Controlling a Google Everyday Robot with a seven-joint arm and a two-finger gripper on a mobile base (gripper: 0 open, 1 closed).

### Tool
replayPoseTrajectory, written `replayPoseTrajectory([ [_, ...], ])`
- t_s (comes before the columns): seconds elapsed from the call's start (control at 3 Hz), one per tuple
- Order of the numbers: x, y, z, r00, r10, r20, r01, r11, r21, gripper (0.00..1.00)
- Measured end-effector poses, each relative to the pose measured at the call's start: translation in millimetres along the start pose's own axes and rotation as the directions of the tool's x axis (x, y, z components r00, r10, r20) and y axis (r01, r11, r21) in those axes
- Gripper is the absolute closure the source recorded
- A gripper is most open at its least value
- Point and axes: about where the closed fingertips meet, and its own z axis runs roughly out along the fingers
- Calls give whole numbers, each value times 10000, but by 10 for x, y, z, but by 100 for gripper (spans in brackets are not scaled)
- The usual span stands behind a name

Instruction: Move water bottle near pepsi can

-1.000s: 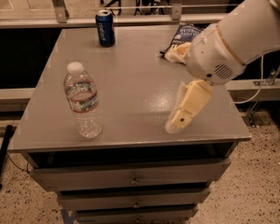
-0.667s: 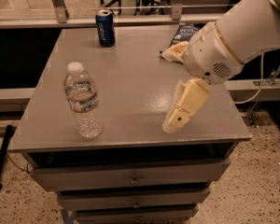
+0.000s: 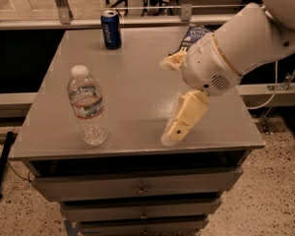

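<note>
The water bottle (image 3: 88, 107) stands upright near the front left of the grey table (image 3: 137, 82); it is clear and ribbed, with a white cap and a white-and-red label band. The pepsi can (image 3: 111, 29), dark blue with a silver top, stands upright at the far edge, left of centre. My gripper (image 3: 166, 102) hangs over the front right part of the table, to the right of the bottle and apart from it. Its two cream fingers (image 3: 184, 117) are spread wide, open and empty.
A flat dark blue chip bag (image 3: 192, 34) lies at the far right of the table, partly hidden behind my arm. The table has drawers (image 3: 137, 188) below its front edge. A railing runs behind the far edge. A black pole (image 3: 2, 166) leans on the floor at left.
My gripper has moved a little to the left, toward the bottle, and slightly toward the front edge. The bottle and the can have not moved.
</note>
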Motion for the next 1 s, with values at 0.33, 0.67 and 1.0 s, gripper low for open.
replayPoseTrajectory([
  [0.33,-107,6,361,9977,-351,584,368,9989,-283,0],
  [0.67,-229,-35,678,9904,-620,1236,669,9971,-362,0],
  [1.0,-358,-80,930,9791,-719,1902,805,9960,-378,0],
])
